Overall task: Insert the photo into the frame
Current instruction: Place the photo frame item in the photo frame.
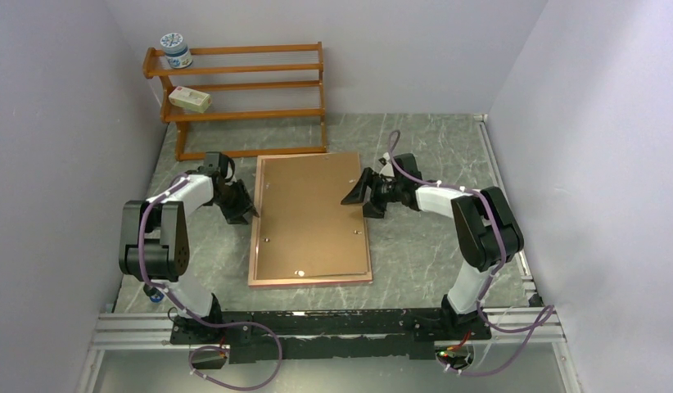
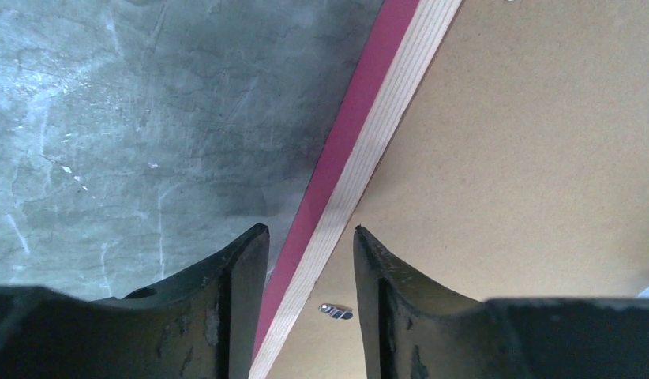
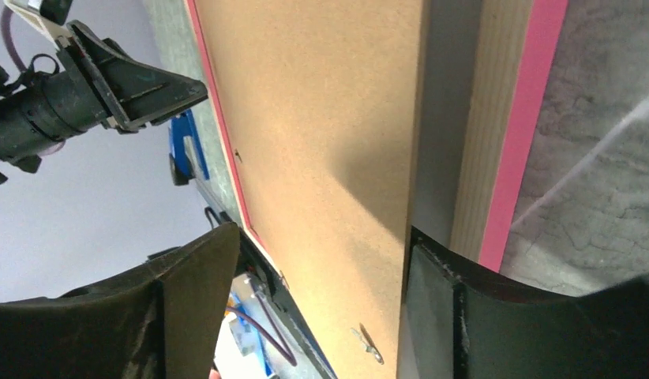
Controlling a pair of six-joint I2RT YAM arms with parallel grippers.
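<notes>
Lying back-up on the worktop (image 1: 423,254), the frame (image 1: 310,281) sits between the two arms, its pink rim enclosing a brown hardboard backing sheet (image 1: 313,217). The photo cannot be seen in any view. It may lie under the backing or it may not be in the frame at all, and the pictures do not settle which.

The left gripper (image 1: 239,205) is at the frame's left rim, about midway along it. In its wrist view the jaws stand apart, one on either side of the rim, with a gap showing on each side, so nothing is clamped. The right gripper (image 1: 359,192) is at the right rim, roughly opposite. Its jaws are spread wide over the right edge of the backing, and they hold nothing.

A grey strip in the right wrist view separates the backing's edge from the rim. I cannot tell whether that edge is lifted or whether the strip is only shadow. Small metal tabs (image 2: 335,312) show on the backing near the rims, and their position is too small to read.

My judgement is that the arms are working on the backing, either freeing it or seating it. If the photo is not inside, the main work is left: lifting the backing out, laying the print in, and closing the frame up. A wooden slatted rack (image 1: 243,82) stands at the far left, its foot right by the frame's far edge.
</notes>
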